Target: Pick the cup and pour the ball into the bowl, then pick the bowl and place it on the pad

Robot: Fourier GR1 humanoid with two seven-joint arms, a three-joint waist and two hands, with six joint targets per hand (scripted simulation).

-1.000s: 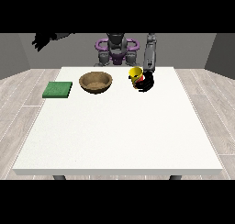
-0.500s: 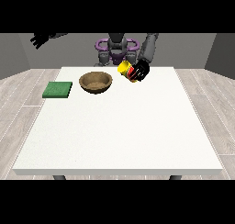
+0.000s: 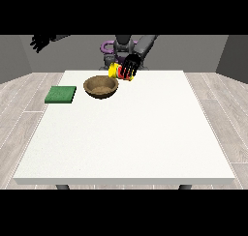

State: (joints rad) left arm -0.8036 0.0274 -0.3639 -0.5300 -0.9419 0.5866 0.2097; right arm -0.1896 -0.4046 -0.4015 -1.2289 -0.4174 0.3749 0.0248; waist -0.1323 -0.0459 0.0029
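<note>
Since lifted off table | cup tipped toward bowl

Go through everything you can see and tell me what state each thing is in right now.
Cup: lifted, tipped on its side beside the bowl.
Bowl: upright on the table, no ball visible inside.
Pad: flat, nothing on it.
Hand at the view's right: curled round the cup.
Hand at the view's left: raised, holding nothing.

You are looking across a large white surface on dark legs, with pale grey wood-plank floor spreading out at 3 and 9 o'clock and plain grey walls closing the room at 12 o'clock under even light.
</note>
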